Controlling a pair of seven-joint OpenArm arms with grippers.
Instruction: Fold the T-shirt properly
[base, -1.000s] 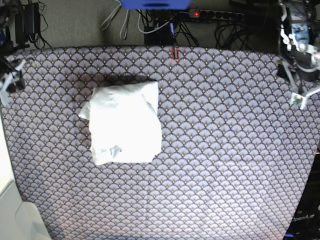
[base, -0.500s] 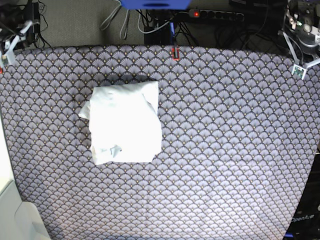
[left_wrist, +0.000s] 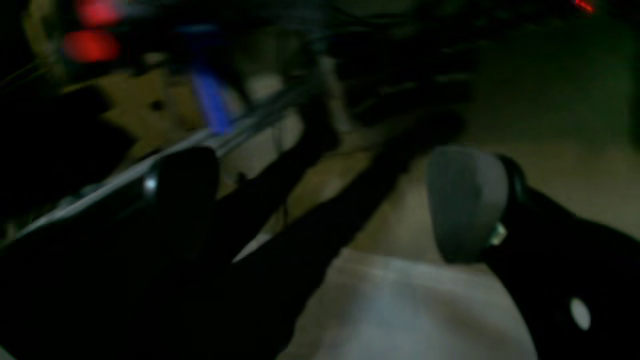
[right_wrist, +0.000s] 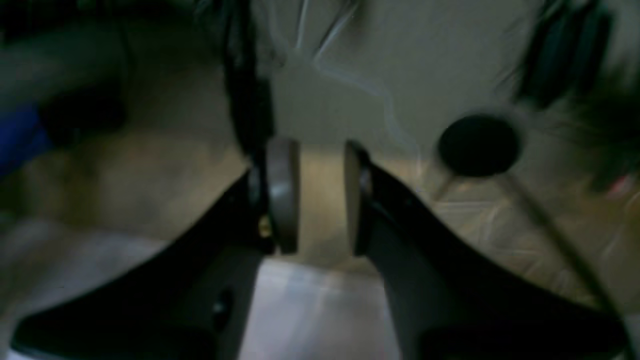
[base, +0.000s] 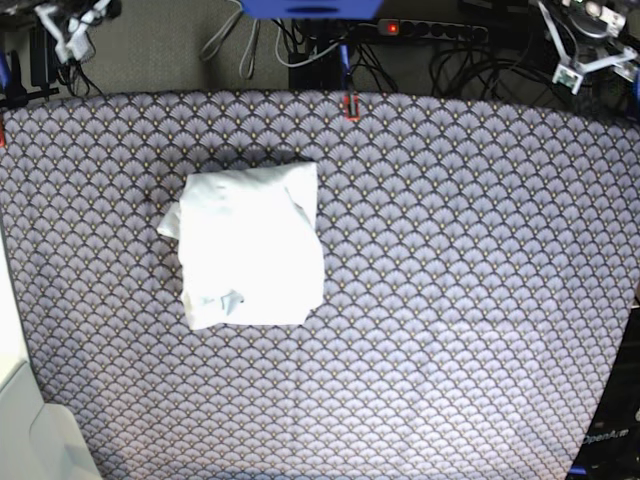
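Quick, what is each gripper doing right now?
Left gripper: open, holding nothing.
Right gripper: partly open, nothing between the pads.

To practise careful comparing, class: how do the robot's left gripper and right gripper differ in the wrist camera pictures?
1. The left gripper has its jaws spread wide; the right gripper shows only a narrow gap.
2. The left gripper's picture is darker, with one grey pad showing clearly; the right gripper shows both pads.
Shared: both hold nothing, away from the T-shirt.
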